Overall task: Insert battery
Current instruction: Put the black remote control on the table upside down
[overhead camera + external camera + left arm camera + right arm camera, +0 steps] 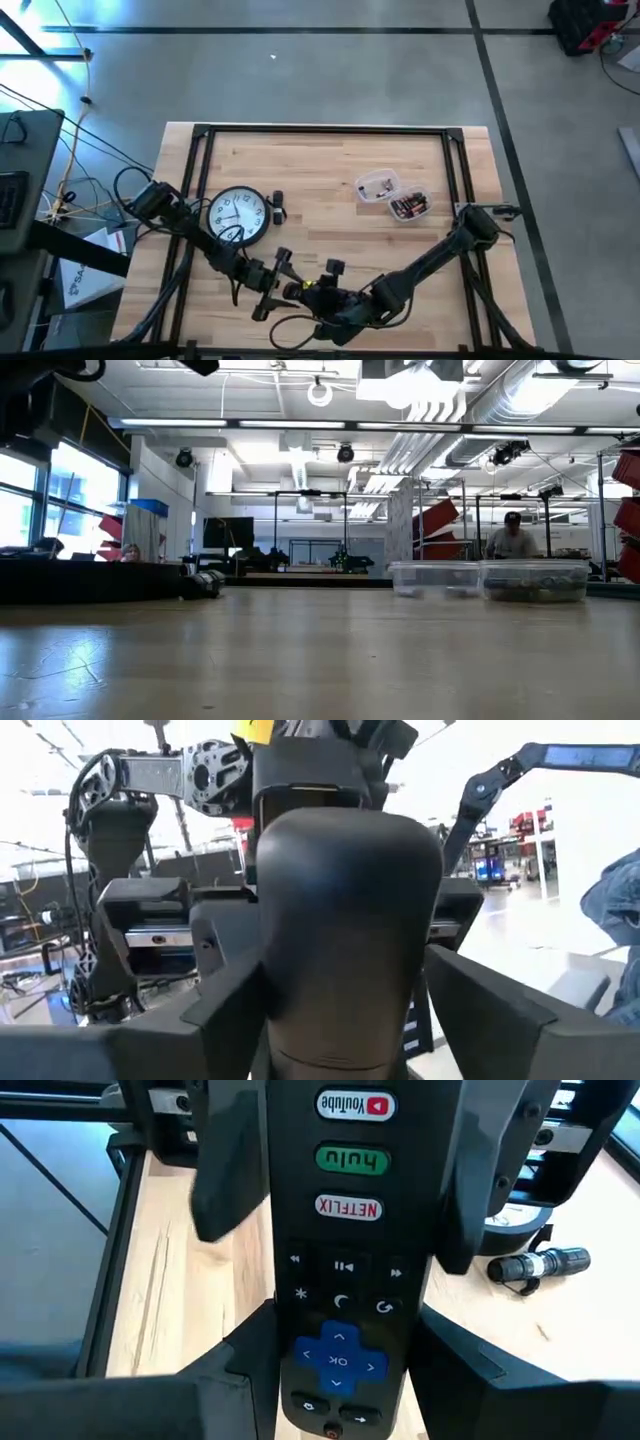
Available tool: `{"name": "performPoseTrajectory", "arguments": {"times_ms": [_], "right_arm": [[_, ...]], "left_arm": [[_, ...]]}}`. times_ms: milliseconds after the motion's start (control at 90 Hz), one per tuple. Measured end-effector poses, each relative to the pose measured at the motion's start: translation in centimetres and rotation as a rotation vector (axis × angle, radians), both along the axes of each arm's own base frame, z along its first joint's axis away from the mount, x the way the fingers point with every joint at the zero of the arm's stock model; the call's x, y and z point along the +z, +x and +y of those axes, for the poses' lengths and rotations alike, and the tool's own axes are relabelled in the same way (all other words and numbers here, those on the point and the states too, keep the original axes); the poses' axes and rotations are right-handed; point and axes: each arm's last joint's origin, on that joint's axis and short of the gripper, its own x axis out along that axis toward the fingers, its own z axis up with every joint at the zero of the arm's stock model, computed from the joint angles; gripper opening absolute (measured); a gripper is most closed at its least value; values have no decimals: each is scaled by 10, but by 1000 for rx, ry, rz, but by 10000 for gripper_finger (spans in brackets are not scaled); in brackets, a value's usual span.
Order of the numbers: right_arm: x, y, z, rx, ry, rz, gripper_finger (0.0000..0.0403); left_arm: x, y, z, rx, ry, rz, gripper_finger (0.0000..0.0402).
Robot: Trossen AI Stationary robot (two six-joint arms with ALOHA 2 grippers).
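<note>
A black remote (340, 1250) with YouTube, hulu and NETFLIX buttons hangs above the table's near middle, held between both grippers. In the left wrist view its smooth rounded back (345, 930) faces the camera. My left gripper (272, 283) is shut on the end with the brand buttons. My right gripper (322, 296) is shut on the end with the blue arrow pad. The battery does not show in any view. My left gripper pinches the remote's two long edges between its fingers (225, 1010), which lie across the remote at its brand-button end (345, 1160). The remote is clear of the table. My right gripper pinches the remote's two long edges at the arrow-pad end (338, 1360) between its fingers (245, 1370). It comes from the table's right side and faces the left gripper. The button face is turned toward its camera.
A round white clock (238, 215) lies at the left, with a small black cylinder (540, 1265) beside it. Two clear plastic boxes (392, 196) with small parts stand right of centre. A black frame (320, 130) runs along the table's edges. A person shows far off (513, 535).
</note>
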Motion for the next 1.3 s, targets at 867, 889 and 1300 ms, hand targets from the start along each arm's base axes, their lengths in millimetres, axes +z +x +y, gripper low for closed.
{"name": "performPoseTrajectory", "arguments": {"times_ms": [867,889,1300], "right_arm": [[28,-8,-9,-51,-43,104,209],[29,-8,-9,-58,-40,104,209],[29,-5,-13,17,-66,150,210]], "left_arm": [[0,-17,-5,442,40,277,156],[-2,-17,-5,461,44,291,156],[-6,13,-9,507,160,651,156]]}}
